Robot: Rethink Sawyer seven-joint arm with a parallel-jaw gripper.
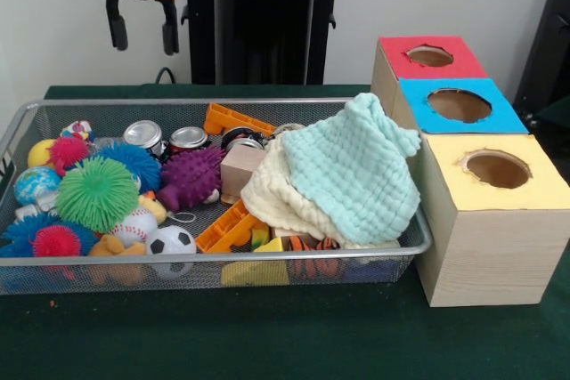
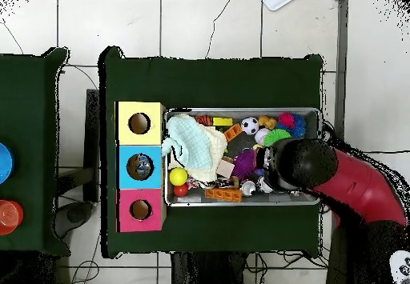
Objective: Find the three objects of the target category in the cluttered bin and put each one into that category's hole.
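The wire mesh bin (image 1: 267,259) is full of toys on the green table. Two silver cans (image 1: 144,135) (image 1: 188,138) stand side by side at its far side. A third can (image 1: 243,140) shows only its top behind a wooden block. My gripper (image 1: 142,33) hangs open and empty above the bin's far left corner, well above the cans. In the overhead view my red and black arm (image 2: 308,165) covers the bin's (image 2: 240,111) right part and hides the gripper but not the two silver cans.
Three wooden boxes with holes stand by the bin: red top (image 1: 430,56), blue top (image 1: 459,106), yellow top (image 1: 496,169). A pale green cloth (image 1: 352,166) on a cream cloth (image 1: 263,198) covers the bin's right half. Spiky balls (image 1: 96,191), sports balls and orange blocks (image 1: 233,118) surround the cans.
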